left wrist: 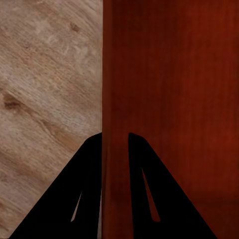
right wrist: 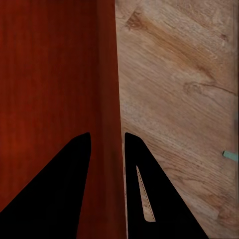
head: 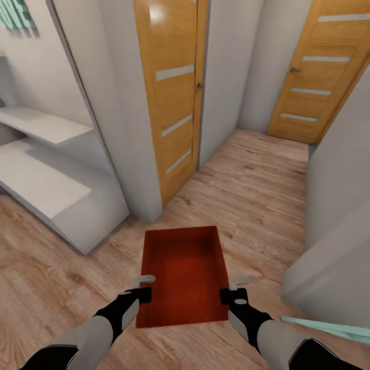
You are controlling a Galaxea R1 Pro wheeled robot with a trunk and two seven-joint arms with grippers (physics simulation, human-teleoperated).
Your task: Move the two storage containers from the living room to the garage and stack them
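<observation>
- Orange-red, ribbed and open-topped, the storage container (head: 183, 272) is carried in front of us above the wood-plank floor (head: 257, 185), its long axis pointing straight ahead, away from us, and its mouth facing up.
- Ahead we have a corridor running between a white wall corner (head: 128, 154) on the left and a white wall (head: 339, 205) on the right; two honey-coloured doors (head: 172, 92) stand shut, one near on the left, one at the far end (head: 316, 72).
- White shelves (head: 46, 169) jut out at our left.
- Our left pincer (head: 146, 288) is clamped on the container's left wall (left wrist: 107, 99), one finger on each side of it.
- Our right pincer (head: 232, 289) is clamped likewise on the right wall (right wrist: 107, 99).
</observation>
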